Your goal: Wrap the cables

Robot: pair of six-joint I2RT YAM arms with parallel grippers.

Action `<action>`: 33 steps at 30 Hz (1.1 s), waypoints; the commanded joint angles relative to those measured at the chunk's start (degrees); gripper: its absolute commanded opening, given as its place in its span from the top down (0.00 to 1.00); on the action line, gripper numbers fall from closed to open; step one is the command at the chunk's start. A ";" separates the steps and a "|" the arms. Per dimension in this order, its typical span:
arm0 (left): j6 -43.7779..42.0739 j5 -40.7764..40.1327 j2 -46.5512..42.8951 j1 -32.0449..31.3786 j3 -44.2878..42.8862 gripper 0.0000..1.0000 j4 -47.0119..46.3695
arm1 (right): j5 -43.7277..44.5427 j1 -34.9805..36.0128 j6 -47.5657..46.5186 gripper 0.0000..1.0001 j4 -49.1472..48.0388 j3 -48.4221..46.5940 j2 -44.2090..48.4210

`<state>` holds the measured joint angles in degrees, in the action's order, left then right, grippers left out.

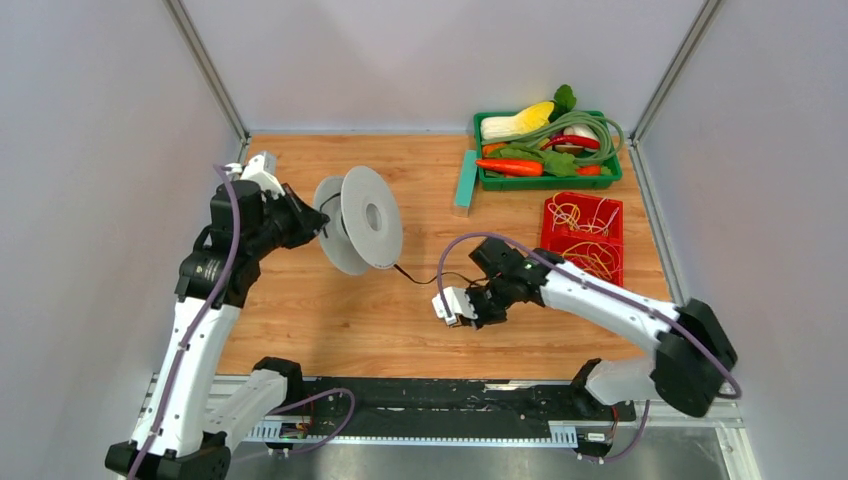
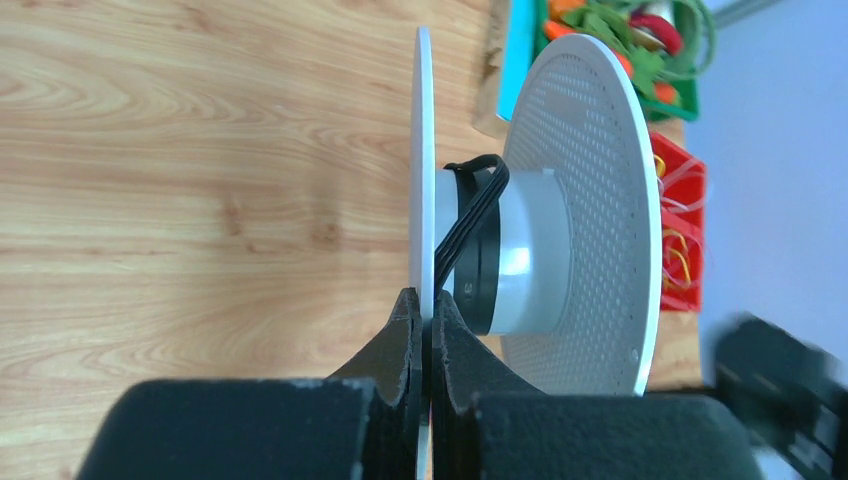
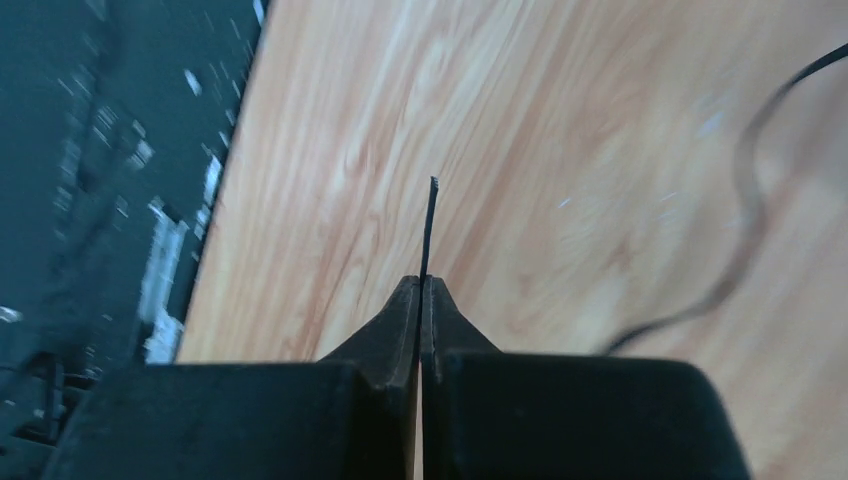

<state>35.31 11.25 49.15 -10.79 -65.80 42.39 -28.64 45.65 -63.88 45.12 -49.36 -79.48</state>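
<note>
A white spool (image 1: 365, 215) is held up in the air above the left-centre part of the wooden table. My left gripper (image 1: 318, 228) is shut on its near flange (image 2: 424, 150), pinched between the fingertips of the left gripper (image 2: 425, 300). A few turns of the thin black cable (image 2: 470, 215) lie round the hub. From the spool the cable (image 1: 420, 278) hangs through the air to my right gripper (image 1: 482, 308). The right gripper (image 3: 421, 282) is shut on the cable near its end, and the short tip (image 3: 429, 225) sticks out past the fingertips. A looser stretch of cable (image 3: 745, 200) curves to the right.
A green tray (image 1: 547, 182) with toy vegetables and a green hose sits at the back right. In front of it is a red tray (image 1: 583, 200) of rubber bands. A teal block (image 1: 466, 182) lies left of the green tray. The black rail (image 1: 430, 405) runs along the near edge.
</note>
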 commanded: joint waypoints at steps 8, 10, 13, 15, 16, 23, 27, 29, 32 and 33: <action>2.48 -9.76 9.47 0.33 -6.80 1.00 -2.14 | -12.31 15.43 44.41 1.00 -7.48 -26.82 14.36; 2.75 -8.00 10.44 0.07 -6.45 1.00 -2.75 | -12.58 16.14 55.66 1.00 -14.85 -29.90 12.96; 1.96 -9.39 10.97 -2.74 -6.10 1.00 -2.23 | -11.09 16.93 66.56 1.00 -25.58 -34.82 9.80; 1.87 -10.19 10.88 -4.67 -4.96 1.00 -2.31 | -9.77 17.54 71.41 1.00 -30.60 -38.94 7.08; 2.04 -10.71 10.80 -5.73 -4.43 1.00 -2.31 | -8.98 17.98 73.44 1.00 -32.71 -40.97 5.58; 2.05 -10.37 10.80 -10.83 -2.05 1.00 -2.40 | 3.13 20.89 81.11 1.00 -43.63 -49.33 -1.37; 0.73 -9.49 9.74 -11.89 -1.61 1.00 -1.88 | 14.30 18.96 80.58 1.00 -43.63 -52.41 -3.48; -0.85 -9.22 8.34 -12.59 -0.56 1.00 -2.22 | 18.34 17.46 80.58 1.00 -43.54 -53.81 -4.18; -2.52 -8.79 5.36 -14.43 1.72 1.00 -2.58 | 23.53 14.83 81.27 1.00 -43.28 -56.01 -6.11; -3.05 -8.70 4.48 -15.31 2.69 1.00 -2.49 | 24.07 13.52 82.41 1.00 -43.36 -56.89 -6.73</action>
<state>34.59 0.99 58.57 -23.70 -64.77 43.75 -14.94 62.57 15.40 5.21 -101.51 -84.33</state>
